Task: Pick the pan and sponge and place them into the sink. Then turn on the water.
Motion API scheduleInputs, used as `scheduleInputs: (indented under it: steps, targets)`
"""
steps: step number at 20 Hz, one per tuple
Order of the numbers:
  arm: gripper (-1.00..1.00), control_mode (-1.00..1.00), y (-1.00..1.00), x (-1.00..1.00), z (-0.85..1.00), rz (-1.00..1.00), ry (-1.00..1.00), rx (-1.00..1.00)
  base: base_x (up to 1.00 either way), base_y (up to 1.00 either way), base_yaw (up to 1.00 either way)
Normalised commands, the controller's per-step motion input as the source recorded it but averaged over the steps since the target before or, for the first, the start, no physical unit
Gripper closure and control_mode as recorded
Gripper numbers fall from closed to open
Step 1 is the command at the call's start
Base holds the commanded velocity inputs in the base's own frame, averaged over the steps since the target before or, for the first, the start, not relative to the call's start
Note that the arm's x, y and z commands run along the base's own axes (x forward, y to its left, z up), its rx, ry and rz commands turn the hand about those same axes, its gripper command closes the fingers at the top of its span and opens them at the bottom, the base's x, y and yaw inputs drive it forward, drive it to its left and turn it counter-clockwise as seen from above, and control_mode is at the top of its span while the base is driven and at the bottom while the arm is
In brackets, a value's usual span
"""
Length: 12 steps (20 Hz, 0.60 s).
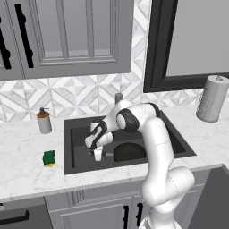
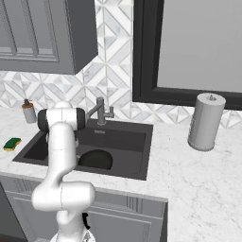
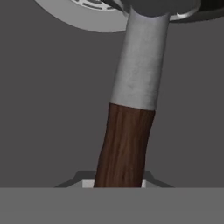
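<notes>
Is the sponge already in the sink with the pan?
No, the sponge lies on the white counter left of the sink, while the pan sits in the basin.

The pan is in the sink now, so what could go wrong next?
1. The gripper sits low in the sink, closed on the handle of the pan. If it lifts before letting go, the pan may be dragged back up.
2. The sponge waits on the counter left of the sink, near the front edge; a clumsy grab might push it off.
3. Swinging over there, the arm could bump the soap dispenser.
</notes>
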Motion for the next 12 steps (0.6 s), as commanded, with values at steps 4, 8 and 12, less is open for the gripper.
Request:
scheduleInputs:
  steps: [4, 8, 12]
  targets:
    - [1.00, -1.00, 0.03, 0.13, -0.18, -0.02, 0.00, 0.00, 0.00, 0.00, 0.00]
    - [-1.00, -1.00, 0.12, 0.00, -0.02, 0.00, 0.00, 0.00, 0.00, 0.00, 0.00]
    - [-1.00, -1.00, 0.00, -0.03, 0.01, 0.00, 0.00, 0.00, 0.00, 0.00, 0.00]
